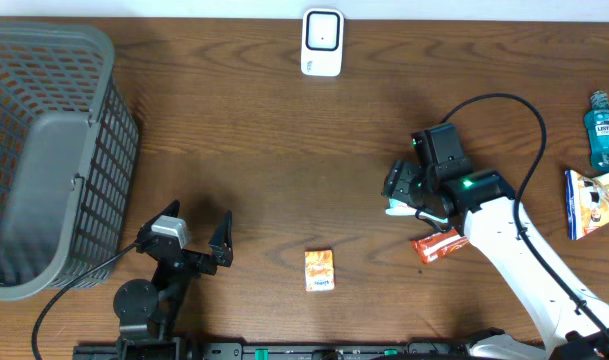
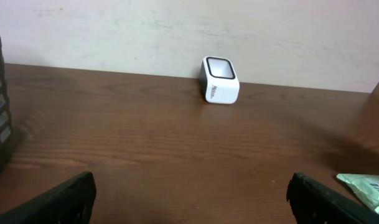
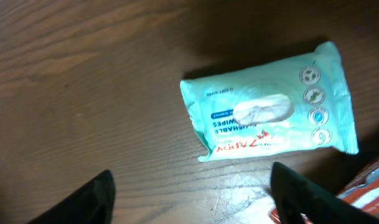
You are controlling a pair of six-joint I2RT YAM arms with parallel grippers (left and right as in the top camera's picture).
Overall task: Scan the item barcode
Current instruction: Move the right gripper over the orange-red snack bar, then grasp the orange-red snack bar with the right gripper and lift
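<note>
Wipes pack (image 3: 270, 118) lies flat under spread right tool (image 3: 192, 190).

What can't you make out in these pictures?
- Wipes pack: overhead, mostly hidden under the right gripper.
- Its barcode: right wrist, none shows on the upward face.
- Red packet: right wrist, cut off by the corner.
- Small orange box: overhead, print too small.

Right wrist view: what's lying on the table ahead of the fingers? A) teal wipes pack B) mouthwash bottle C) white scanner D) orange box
A: the teal wipes pack lies flat on the table, clear of the open right gripper.
</note>
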